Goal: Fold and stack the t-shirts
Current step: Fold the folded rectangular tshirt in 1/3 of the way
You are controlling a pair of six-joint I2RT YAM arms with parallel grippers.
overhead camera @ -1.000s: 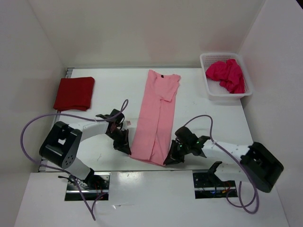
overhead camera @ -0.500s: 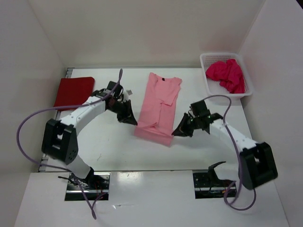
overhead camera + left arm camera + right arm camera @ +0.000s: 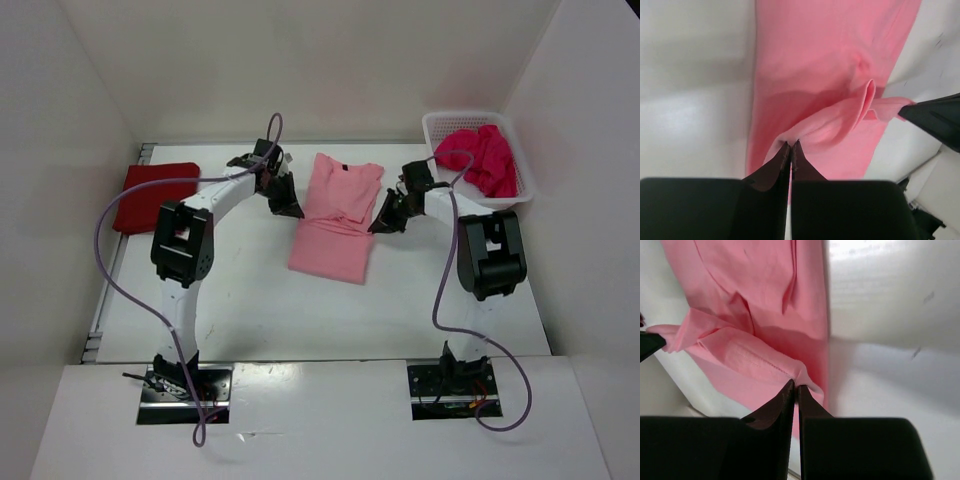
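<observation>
While the left gripper [image 3: 287, 207] and the right gripper [image 3: 384, 222] are each pinching a hem corner of the light pink t-shirt [image 3: 335, 235] (jaws pressed together on thin cloth), it is lying mid-counter [image 3: 250, 290], doubling toward its collar. One corner could be slipping free or landing askew, leaving a crooked fold. The dark red t-shirt [image 3: 155, 197] is lying folded at left, the magenta t-shirt [image 3: 480, 160] crumpled in the basket [image 3: 478, 205]. A small dark neck label is showing in the light pink t-shirt's collar, but no readable brand or writing.

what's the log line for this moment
step: fold light pink shirt | left claw: shut on its edge | right claw: shut on its edge | dark red shirt: folded, left | magenta shirt: in basket
</observation>
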